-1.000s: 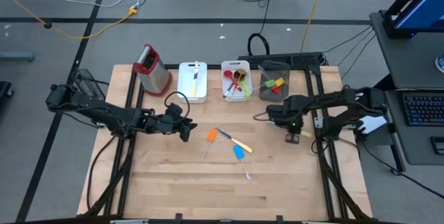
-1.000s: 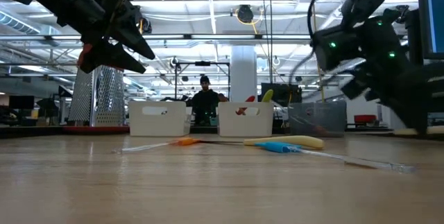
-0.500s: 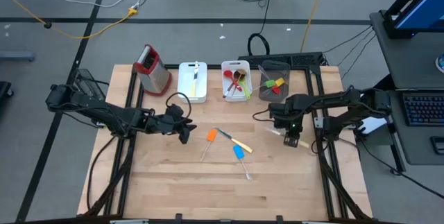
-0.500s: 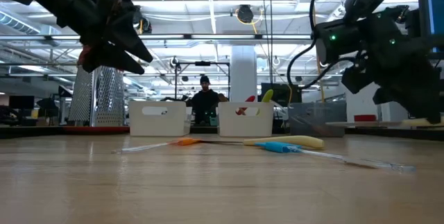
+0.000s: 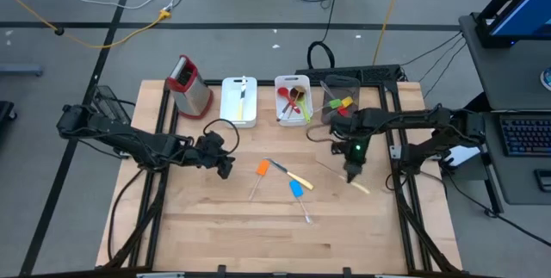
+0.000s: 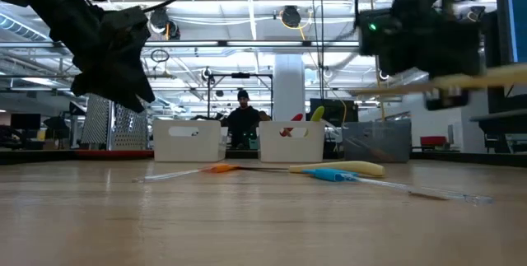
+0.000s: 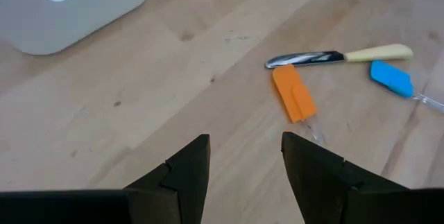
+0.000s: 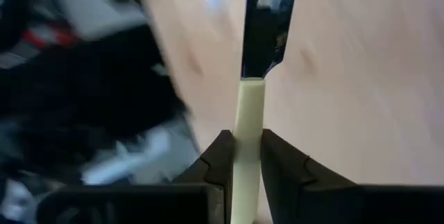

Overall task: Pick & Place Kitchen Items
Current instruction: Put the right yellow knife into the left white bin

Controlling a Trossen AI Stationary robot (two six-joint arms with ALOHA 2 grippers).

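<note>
Your wooden table [image 5: 207,218] carries a grater [image 5: 189,84], two white bins [image 5: 238,101], a grey bin [image 5: 340,103], and mid-table an orange spatula [image 5: 261,171], blue spatula [image 5: 298,194] and what looks like a cream-handled knife [image 5: 291,176].

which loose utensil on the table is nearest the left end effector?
The orange spatula. It lies closest to the left end effector; the knife and blue spatula lie farther right.

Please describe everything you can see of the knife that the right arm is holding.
The knife has a pale cream handle, plastic by its look, and a dark blade with a rounded tip. The right claw is shut on the handle, one finger on each side. In the low view the knife hangs level, well above the table, touching nothing else. From above it sits over the table's right part, in front of the grey bin.
</note>
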